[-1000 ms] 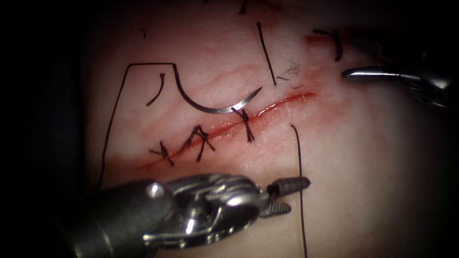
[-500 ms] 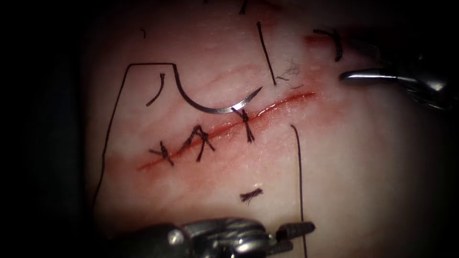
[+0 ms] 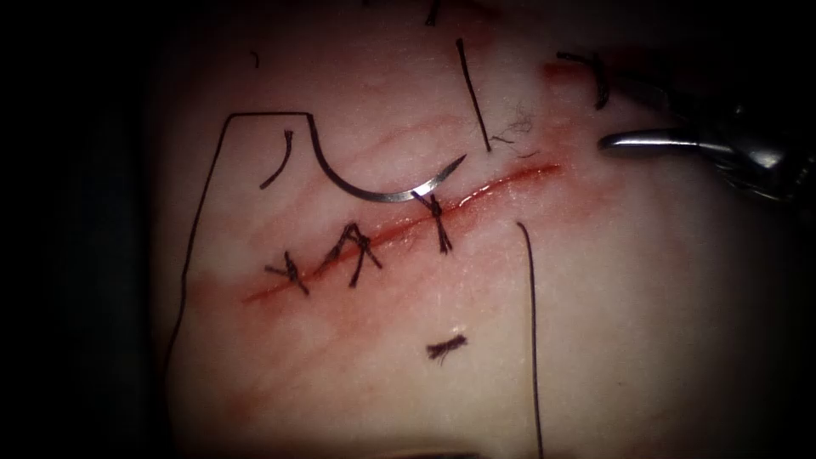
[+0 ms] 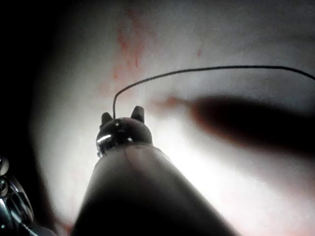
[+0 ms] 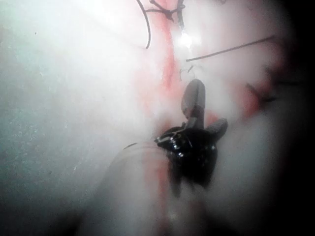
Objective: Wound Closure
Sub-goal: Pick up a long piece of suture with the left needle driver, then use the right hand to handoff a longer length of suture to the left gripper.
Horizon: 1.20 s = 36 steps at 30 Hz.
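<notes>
you have stray cut ends lying loose: a short frayed scrap (image 3: 446, 348), a small curved piece (image 3: 277, 160), a straight length (image 3: 473, 93) with a fine wisp (image 3: 517, 126) just beside it, and a hooked piece (image 3: 595, 76). red fluid (image 3: 557, 70) stains the surface beside that hooked piece.

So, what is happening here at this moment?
Nobody holds the needle: it lies flat on the tissue, just above the cut, not piercing it. The right hand hovers open and empty past the cut's right end. The left hand is beside the thread; a grip cannot be told. Three stitches cross the cut.
</notes>
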### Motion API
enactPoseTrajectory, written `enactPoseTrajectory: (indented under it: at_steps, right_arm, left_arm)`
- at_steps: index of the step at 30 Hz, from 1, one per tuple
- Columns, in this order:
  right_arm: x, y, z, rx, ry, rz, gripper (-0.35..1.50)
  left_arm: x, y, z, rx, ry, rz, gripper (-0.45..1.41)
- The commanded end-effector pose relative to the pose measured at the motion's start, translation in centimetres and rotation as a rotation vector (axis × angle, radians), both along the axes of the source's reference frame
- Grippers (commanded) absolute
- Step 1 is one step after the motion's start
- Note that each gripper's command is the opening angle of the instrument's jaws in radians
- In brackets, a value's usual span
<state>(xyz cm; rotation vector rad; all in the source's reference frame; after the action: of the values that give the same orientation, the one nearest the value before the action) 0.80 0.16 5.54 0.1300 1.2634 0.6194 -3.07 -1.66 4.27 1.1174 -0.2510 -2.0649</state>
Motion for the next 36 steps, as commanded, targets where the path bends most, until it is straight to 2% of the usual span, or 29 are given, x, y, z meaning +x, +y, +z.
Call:
enactPoseTrajectory:
  at_steps: [1, 2, 6, 16, 19, 21, 22, 24, 26, 28, 30, 36]
  right_arm:
    - [0.07, 0.04, 0.03, -0.002, 0.002, -0.001, 1.25]
    - [0.07, 0.04, 0.03, -0.002, 0.002, -0.001, 1.25]
    - [0.08, 0.03, 0.02, 0.004, 0.003, 0.002, 1.21]
    - [0.11, -0.02, -0.02, 0.003, 0.015, 0.0, 1.13]
    - [0.13, -0.08, -0.1, -0.023, 0.067, -0.089, 1.1]
    - [0.17, -0.12, -0.22, -0.078, 0.108, -0.191, 1.08]
    - [0.24, -0.16, -0.36, -0.139, 0.107, -0.258, 1.08]
    - [0.32, -0.2, -0.49, -0.178, 0.11, -0.3, 1.06]
    - [0.52, -0.31, -0.75, -0.284, 0.126, -0.373, 1.06]
    - [0.59, -0.36, -0.81, -0.332, 0.101, -0.412, 1.06]
    - [0.69, -0.47, -0.87, -0.417, 0.035, -0.473, 1.06]
    - [0.76, -0.54, -0.92, -0.58, -0.047, -0.527, 1.05]
  left_arm:
    - [-0.04, 0.04, 0.04, 0.028, 0.0, -0.011, -0.25]
    - [-0.03, 0.06, 0.03, 0.045, -0.001, -0.008, -0.35]
    - [-0.02, 0.15, 0.01, 0.077, -0.011, -0.015, -0.35]
    - [0.04, 0.48, -0.09, 0.053, -0.031, -0.086, -0.35]
    - [0.1, 0.59, -0.15, 0.033, -0.034, -0.101, -0.35]
    - [0.15, 0.67, -0.2, 0.024, -0.043, -0.12, -0.35]
    - [0.2, 0.74, -0.24, 0.016, -0.044, -0.134, -0.35]
    - [0.24, 0.8, -0.28, 0.008, -0.047, -0.14, -0.35]
    - [0.29, 0.9, -0.3, -0.007, -0.039, -0.147, -0.35]
    - [0.32, 0.95, -0.3, -0.012, -0.035, -0.153, -0.35]
    - [0.35, 1.04, -0.31, -0.02, -0.032, -0.154, -0.35]
    - [0.35, 1.24, -0.37, -0.028, -0.026, -0.157, -0.35]
